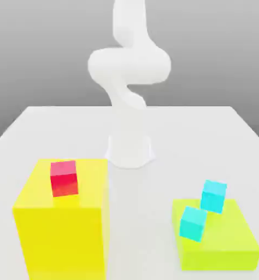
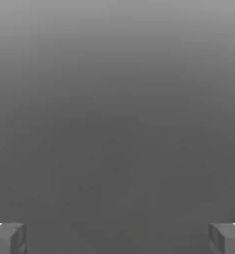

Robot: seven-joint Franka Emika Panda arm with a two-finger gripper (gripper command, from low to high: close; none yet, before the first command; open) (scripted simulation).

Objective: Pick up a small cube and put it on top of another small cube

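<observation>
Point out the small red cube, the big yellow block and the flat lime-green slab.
small red cube point(image 1: 64, 178), exterior view, front face.
big yellow block point(image 1: 63, 240), exterior view, front face.
flat lime-green slab point(image 1: 233, 235), exterior view, bare top.

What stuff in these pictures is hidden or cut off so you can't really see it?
- Big yellow block: its base is cut off by the exterior view's lower edge.
- Arm: its upper part runs off the exterior view's top edge.
- Claw: the hand view's lower edge cuts its fingertips, which stand wide apart.
- Farther cyan cube: the nearer cyan cube overlaps its lower corner.
</observation>
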